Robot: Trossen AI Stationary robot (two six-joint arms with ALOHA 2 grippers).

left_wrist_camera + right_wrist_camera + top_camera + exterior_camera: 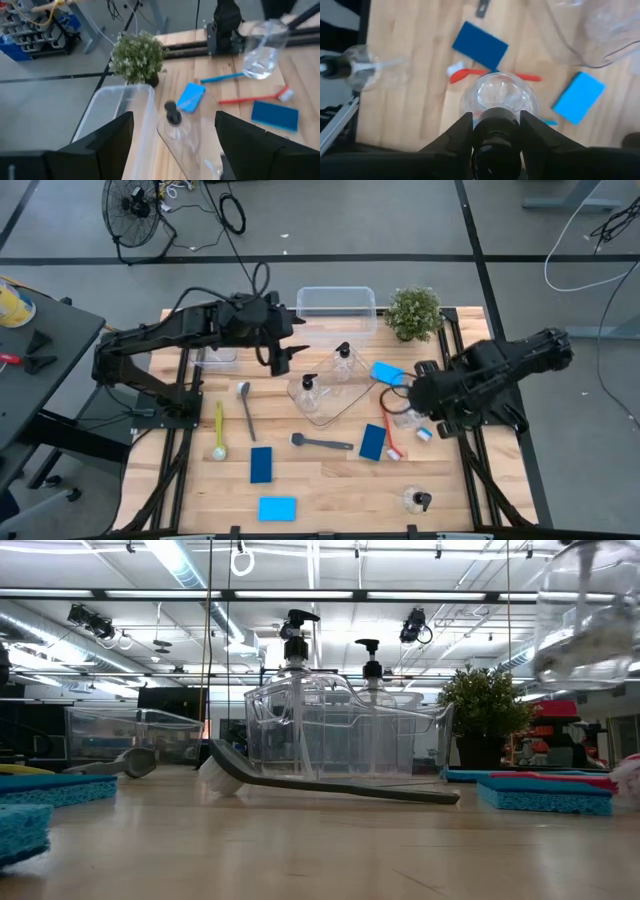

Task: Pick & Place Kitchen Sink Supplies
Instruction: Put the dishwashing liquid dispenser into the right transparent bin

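A small clear bottle [499, 96] hangs in the air over the table's right side, with my right gripper [495, 120] shut on it; the low view shows its body [585, 625] high up. Two more pump bottles [308, 388] [344, 360] stand in a clear tray [335, 408] at mid table. My left gripper [297, 352] hovers open left of the tray, nothing between its fingers. Another bottle [417, 500] stands at the near right. Light-blue [388, 372] and dark-blue [372, 442] sponges and a red brush [390, 435] lie flat beneath the right gripper. My right gripper pinches the bottle's black pump top [495, 131] between its two fingers, one on either side. The fingers come from above, pointing steeply down. The clear body hangs upright below them, lifted clear of the table.
A clear bin [336, 305] and a potted plant [413, 310] stand at the far edge. Yellow-green [219, 430], grey [245, 408] and dark [322, 442] brushes and two sponges [261, 464] [277, 508] lie at the near left. Bare wood shows near the front middle.
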